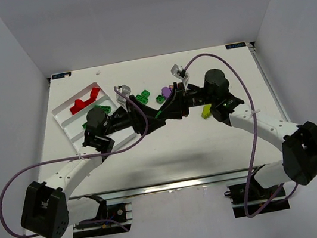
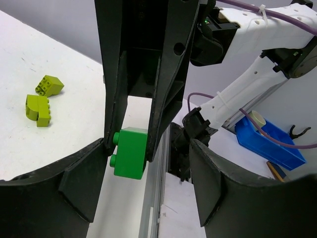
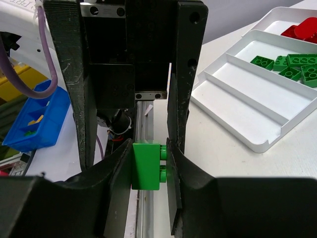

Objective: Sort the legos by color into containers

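Observation:
My right gripper is shut on a green lego and holds it above the table between the two arms. My left gripper is open, with its fingers spread wide on either side of the same green lego. In the top view both grippers meet at mid-table, the left and the right. The white tray at the left holds red legos and green legos. It also shows in the right wrist view.
Loose legos lie behind the grippers: green and purple; yellow-green ones lie to the right of the grippers. Two yellow-green legos show in the left wrist view. A blue bin stands off the table's near edge.

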{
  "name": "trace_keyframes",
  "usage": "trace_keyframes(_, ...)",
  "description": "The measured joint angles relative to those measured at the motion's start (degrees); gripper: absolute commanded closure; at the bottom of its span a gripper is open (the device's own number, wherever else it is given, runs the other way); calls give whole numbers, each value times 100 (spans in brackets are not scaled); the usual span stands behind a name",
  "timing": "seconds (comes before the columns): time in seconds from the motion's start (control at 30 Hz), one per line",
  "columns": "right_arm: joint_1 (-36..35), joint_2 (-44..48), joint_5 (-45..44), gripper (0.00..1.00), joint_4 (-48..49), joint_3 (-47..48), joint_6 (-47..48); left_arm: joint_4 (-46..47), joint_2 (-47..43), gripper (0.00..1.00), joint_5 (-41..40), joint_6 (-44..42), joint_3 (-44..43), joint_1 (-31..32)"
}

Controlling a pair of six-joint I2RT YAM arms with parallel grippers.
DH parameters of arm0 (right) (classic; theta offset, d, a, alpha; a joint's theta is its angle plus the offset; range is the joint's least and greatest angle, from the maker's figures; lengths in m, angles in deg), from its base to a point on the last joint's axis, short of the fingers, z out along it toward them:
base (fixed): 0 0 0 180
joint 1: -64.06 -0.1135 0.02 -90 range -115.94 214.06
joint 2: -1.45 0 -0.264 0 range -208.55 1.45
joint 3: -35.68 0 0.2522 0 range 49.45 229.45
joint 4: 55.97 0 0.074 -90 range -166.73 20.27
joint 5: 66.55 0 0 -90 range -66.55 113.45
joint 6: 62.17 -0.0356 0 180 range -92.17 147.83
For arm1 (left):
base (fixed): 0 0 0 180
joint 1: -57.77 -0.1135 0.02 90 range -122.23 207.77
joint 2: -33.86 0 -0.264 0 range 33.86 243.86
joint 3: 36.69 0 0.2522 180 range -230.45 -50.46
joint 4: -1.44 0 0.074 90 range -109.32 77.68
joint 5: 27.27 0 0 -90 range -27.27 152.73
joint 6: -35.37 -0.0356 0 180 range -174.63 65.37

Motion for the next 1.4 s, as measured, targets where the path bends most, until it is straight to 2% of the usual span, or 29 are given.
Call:
trace_keyframes(0.43,-4,435,-90,100,37,0,87,-306,59,30,35,-186,-2,17)
trace_keyframes(0.77,-4,208,-87,100,190,-2,-52,-208,66,34,83,-114,-2,20)
trace_keyframes(0.87,-4,170,-85,100,188,-2,-74,-94,66,39,153,-28,-2,22)
trace_keyframes(1.03,-4,170,-26,100,267,-2,-142,15,96,56,219,76,-2,28)
trace_keyframes(1.33,-7,168,33,100,289,-2,-177,157,229,64,271,142,-2,39)
trace_keyframes(1.4,-4,168,37,100,289,-2,-179,175,234,68,275,144,-2,39)
